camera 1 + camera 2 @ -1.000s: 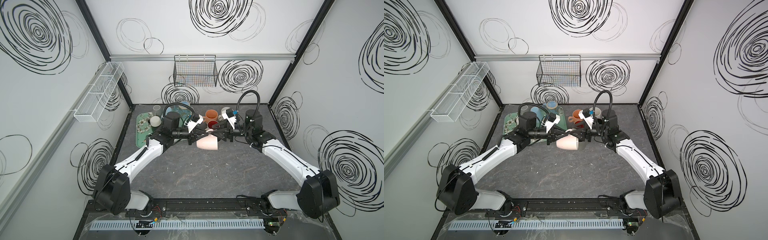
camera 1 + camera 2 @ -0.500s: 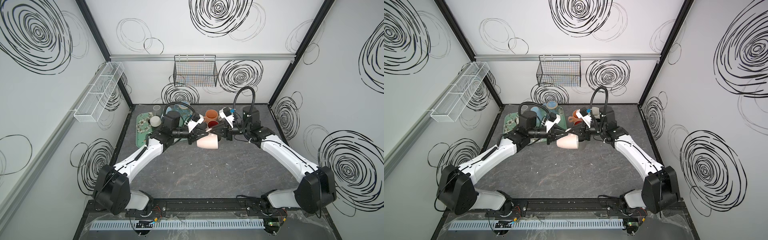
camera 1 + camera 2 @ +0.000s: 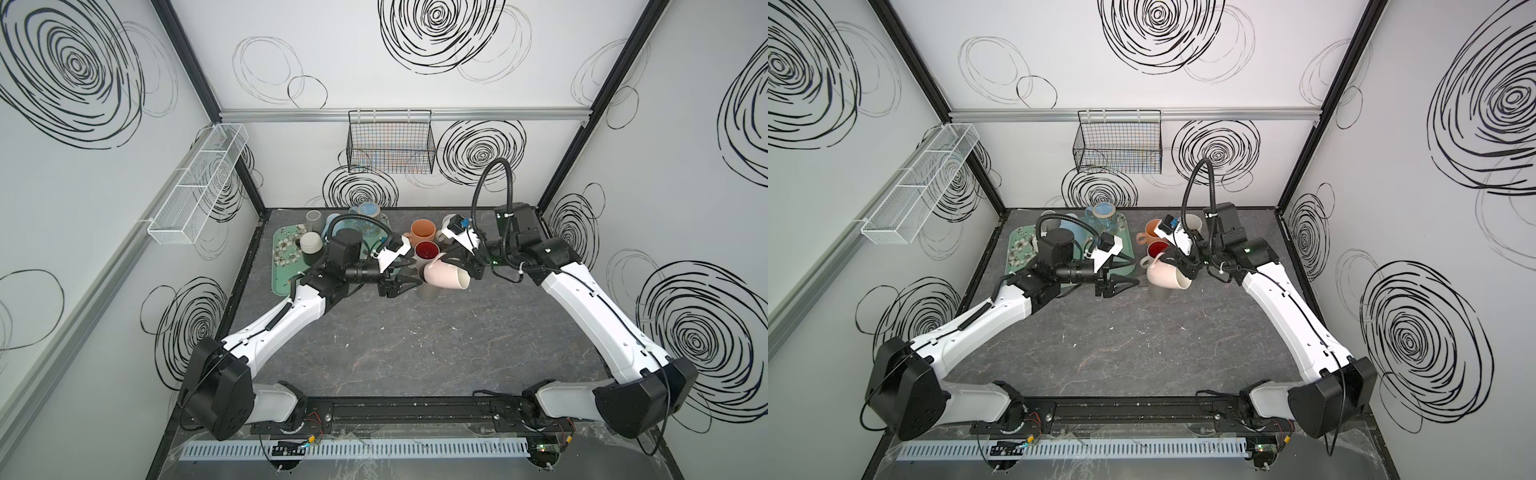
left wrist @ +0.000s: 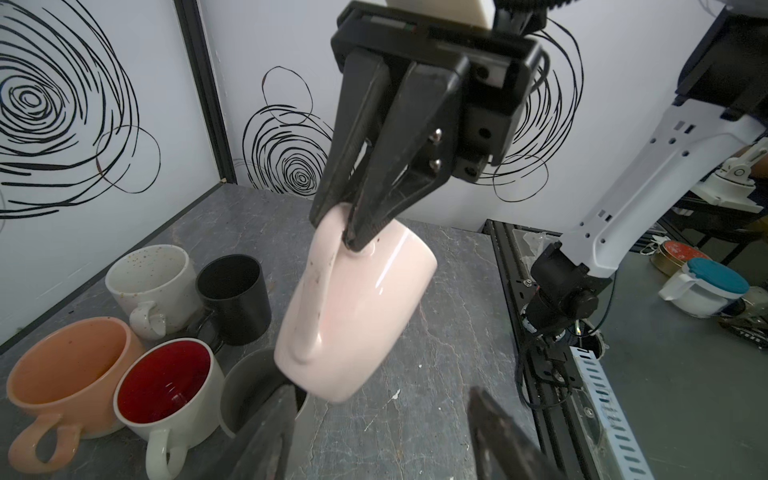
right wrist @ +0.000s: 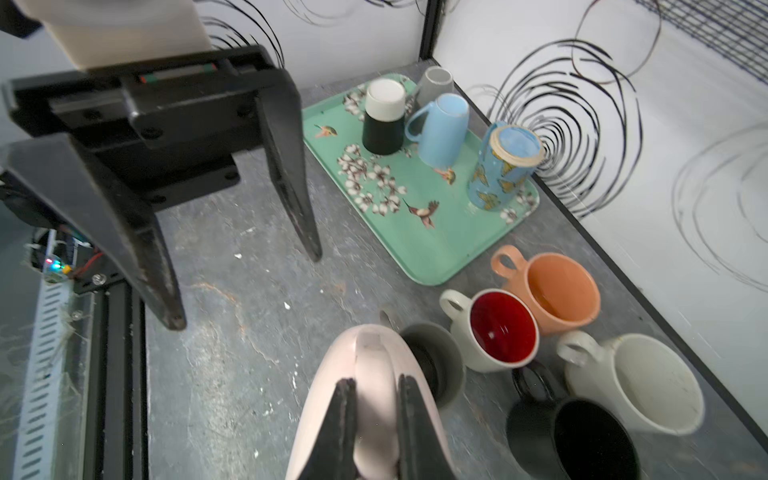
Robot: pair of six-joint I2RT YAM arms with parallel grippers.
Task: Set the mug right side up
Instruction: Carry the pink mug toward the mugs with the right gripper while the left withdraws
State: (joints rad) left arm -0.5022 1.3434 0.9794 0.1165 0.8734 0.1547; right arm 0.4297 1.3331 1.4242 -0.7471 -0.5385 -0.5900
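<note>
- Right tool (image 4: 347,232) clamped tight on the handle of the pink mug (image 4: 361,311), which hangs tipped on its side above the surface (image 3: 415,353), toward its 12 o'clock edge in both top views.
- Left tool (image 3: 409,279) sits at the mug's 9 o'clock, just beside it, jaws spread and gripping nothing.
- A grey cup (image 3: 428,293) stands beneath the mug.
- A red-lined mug (image 3: 426,251) and an orange mug (image 3: 423,230) stand upright at its 11 o'clock.
- A green tray (image 3: 282,266) lies at 9 o'clock.
</note>
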